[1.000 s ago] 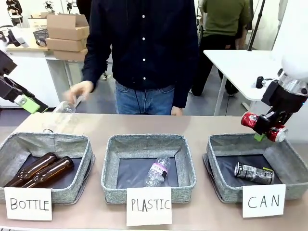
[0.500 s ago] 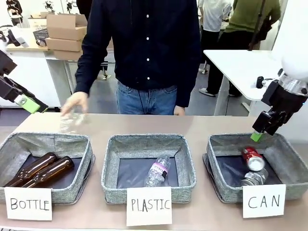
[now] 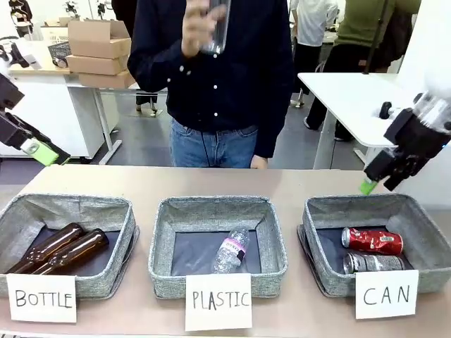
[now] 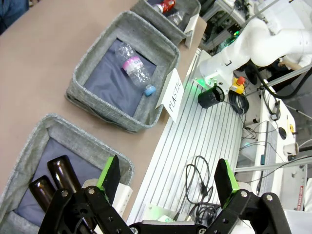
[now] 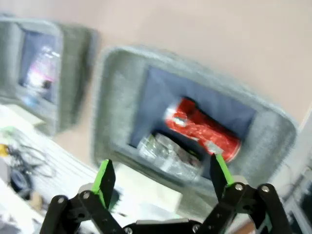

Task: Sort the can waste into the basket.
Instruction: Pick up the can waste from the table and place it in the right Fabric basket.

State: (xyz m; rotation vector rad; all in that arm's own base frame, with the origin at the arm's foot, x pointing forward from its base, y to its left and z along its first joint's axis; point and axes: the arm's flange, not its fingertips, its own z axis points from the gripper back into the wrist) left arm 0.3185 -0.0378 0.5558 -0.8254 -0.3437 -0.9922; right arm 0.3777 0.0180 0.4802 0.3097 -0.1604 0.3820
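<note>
The left gripper (image 3: 39, 151) hangs at the far left above the table edge, unmoved from half a second ago, its green-padded fingers (image 4: 109, 171) spread wide with nothing between them. Below it the BOTTLE basket (image 3: 42, 208) holds two brown glass bottles (image 3: 60, 248), and the PLASTIC basket (image 3: 217, 205) in the middle holds one clear plastic bottle (image 3: 231, 249), both as before. The person's hand (image 3: 201, 24), which was low over the table's left part, is now raised to chest height gripping a clear bottle (image 3: 217, 27). In the CAN basket (image 3: 352, 205) on the right, the red can (image 3: 373, 240) has rolled flat onto its side, and the black-and-silver can (image 3: 372, 263) lies just in front of it, touching. The right gripper (image 3: 380, 176) has lifted slightly up and back from the basket's far rim, fingers (image 5: 104, 178) released and empty.
</note>
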